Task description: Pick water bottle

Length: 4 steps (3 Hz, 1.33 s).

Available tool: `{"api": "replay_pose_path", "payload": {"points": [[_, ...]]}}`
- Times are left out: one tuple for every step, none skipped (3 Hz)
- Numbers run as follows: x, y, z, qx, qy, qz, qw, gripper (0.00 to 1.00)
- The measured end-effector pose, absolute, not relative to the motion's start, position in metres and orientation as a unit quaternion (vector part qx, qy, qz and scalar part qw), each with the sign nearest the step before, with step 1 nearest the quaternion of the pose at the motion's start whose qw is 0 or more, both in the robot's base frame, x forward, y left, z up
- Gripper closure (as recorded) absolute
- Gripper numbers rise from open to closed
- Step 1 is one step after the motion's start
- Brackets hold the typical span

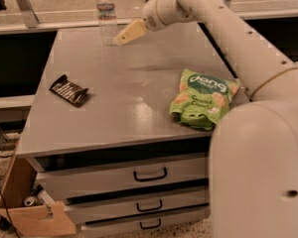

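Observation:
The water bottle [107, 15] stands upright at the far left edge of the grey cabinet top [129, 98]. It is clear plastic with a white cap and a pale label band. My gripper [120, 39], with pale yellow fingers, reaches in from the right on the white arm. Its tip is just to the right of the bottle's lower body, close beside it. I cannot tell whether it touches the bottle.
A green snack bag [203, 99] lies at the right of the top. A dark snack packet [68, 90] lies at the left. Drawers [149, 175] sit below the top. A cardboard box [35, 217] stands on the floor at lower left. A railing runs behind the cabinet.

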<state>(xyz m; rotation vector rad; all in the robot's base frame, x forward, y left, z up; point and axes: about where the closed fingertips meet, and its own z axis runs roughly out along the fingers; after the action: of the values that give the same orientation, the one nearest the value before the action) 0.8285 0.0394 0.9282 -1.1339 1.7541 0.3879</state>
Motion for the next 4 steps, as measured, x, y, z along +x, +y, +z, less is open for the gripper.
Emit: {"api": "replay_pose_path", "payload": {"points": [[0.861,0.068,0.926,-0.438,0.721,0.176,0.507,0.0],[0.884,0.098,0.922,-0.417,0.718,0.2,0.519,0.0],[0.901,0.114,0.918,-0.397,0.719,0.217,0.528,0.0],[0.925,0.123,0.91,-0.357,0.733,0.218,0.537,0.01]]}}
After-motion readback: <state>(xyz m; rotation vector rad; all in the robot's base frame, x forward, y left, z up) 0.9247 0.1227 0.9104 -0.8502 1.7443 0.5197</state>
